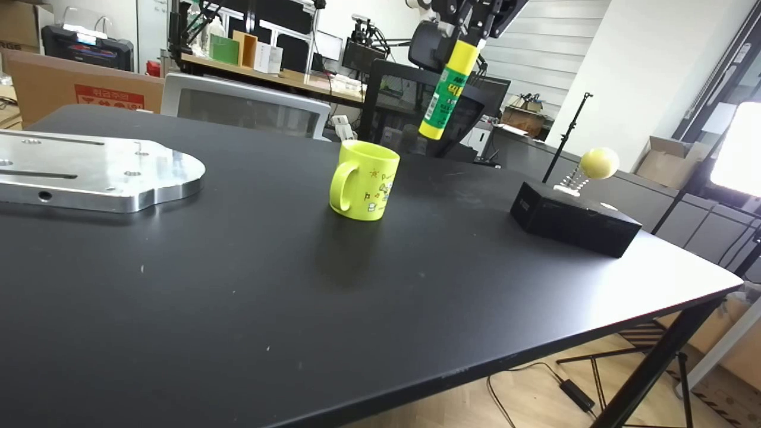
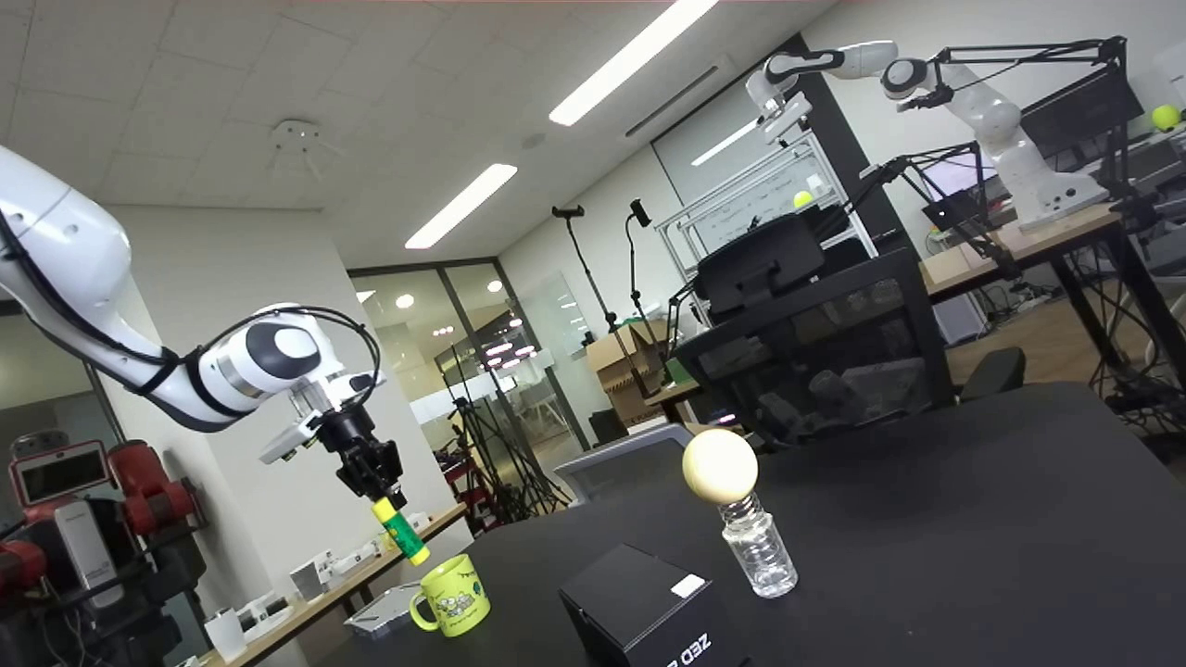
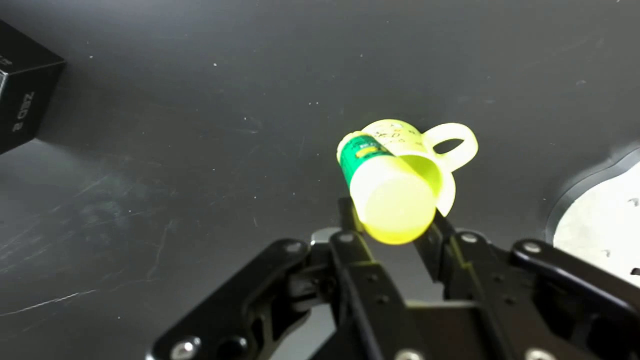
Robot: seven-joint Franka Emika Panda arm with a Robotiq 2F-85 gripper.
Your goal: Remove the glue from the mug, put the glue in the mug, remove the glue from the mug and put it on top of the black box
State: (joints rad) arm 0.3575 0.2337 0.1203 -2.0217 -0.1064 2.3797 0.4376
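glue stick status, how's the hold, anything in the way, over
End effector shut on glue stick. Held tilted in the air, outside mug. Ball-topped bottle stands near black box, possible obstacle.

A robotics lab — bench-mounted white arm (image 2: 1005,125), red robot (image 2: 139,472), monitors (image 2: 1077,120).

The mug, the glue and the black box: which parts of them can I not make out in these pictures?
Glue: in an exterior view, its print is too small to read.
Mug: wrist view, part of its inside is hidden behind the glue.
Black box: wrist view, cut off by the left edge.
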